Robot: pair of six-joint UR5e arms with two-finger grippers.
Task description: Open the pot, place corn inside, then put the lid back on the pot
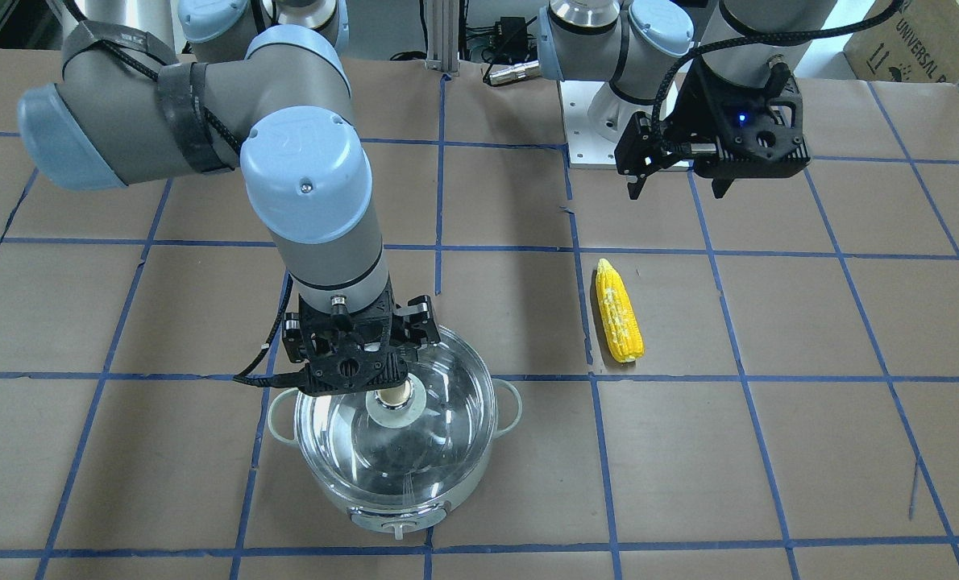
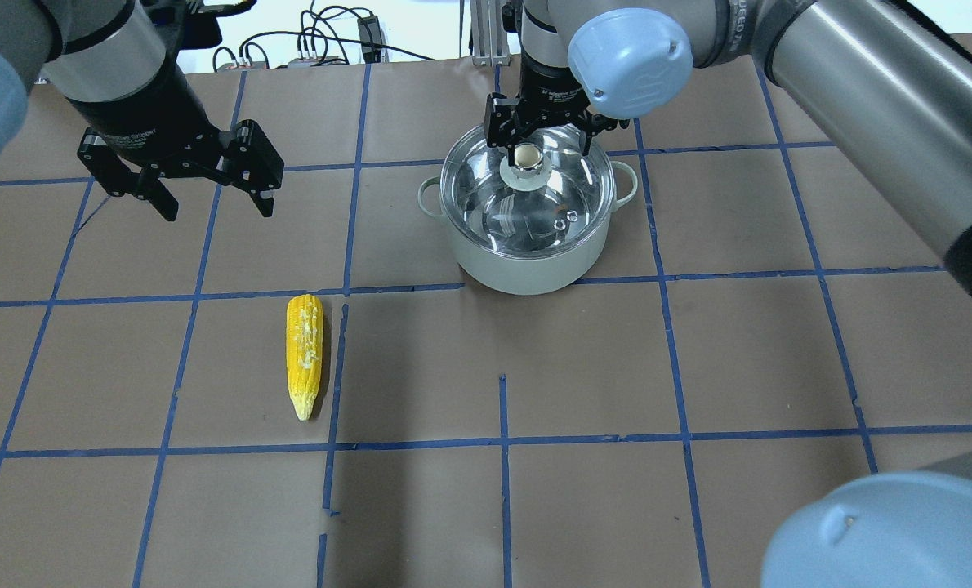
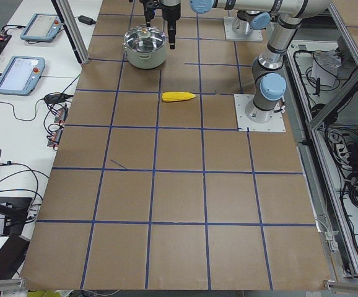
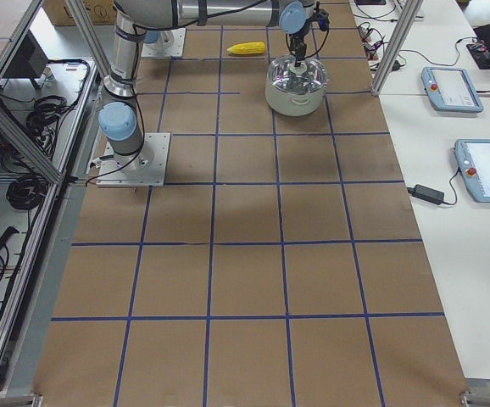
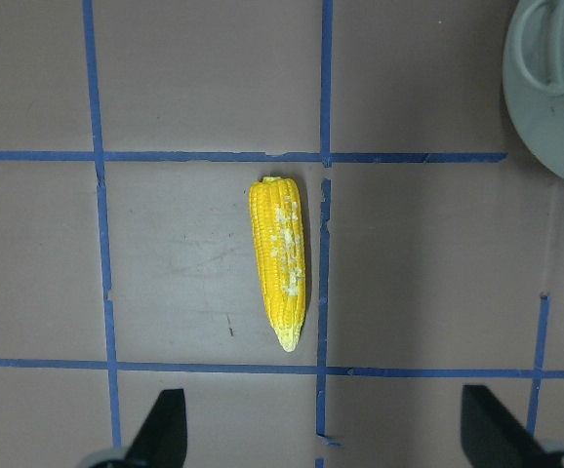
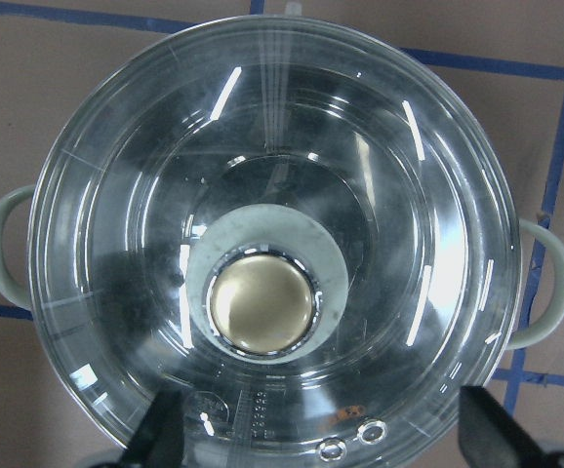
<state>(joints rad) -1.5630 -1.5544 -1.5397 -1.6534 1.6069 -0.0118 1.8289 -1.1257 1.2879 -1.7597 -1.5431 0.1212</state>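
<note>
- The electric cooking pot [image 2: 527, 273], pale grey-white, stands on the brown paper worktop [image 2: 698, 367] toward the far side in the overhead view. Its loop handles sit at 9 and 3 o'clock.
- In the front-facing view the pot's control knob [image 1: 399, 528] is at 6 o'clock on its wall.
- The clear glass lid [image 2: 535, 208] sits closed on the pot's rim, and the shiny steel interior shows through it.
- The lid knob [image 2: 527, 155], pale grey with a gold disc on top, rises from the lid's middle.
- The right claw [image 6: 326, 419] points straight down over the lid, spread wide and holding nothing. One finger stands on each side of the lid knob, clear of it. I cannot tell whether the fingertips reach down to the knob's level.
- The yellow corn cob [image 2: 305, 355] lies flat on the worktop at about 8 o'clock from the pot and well apart from it. Its tapered tip points to 6 o'clock in the overhead view.
- A blue tape line [image 2: 337, 359] runs just beside the cob on its 3 o'clock side.
- The left claw [image 2: 216, 208] hangs above the worktop at about 11 o'clock from the cob. It is spread wide and empty, touching nothing.
- In the left wrist view the cob lies between and ahead of the two fingertips [image 5: 160, 429].
</note>
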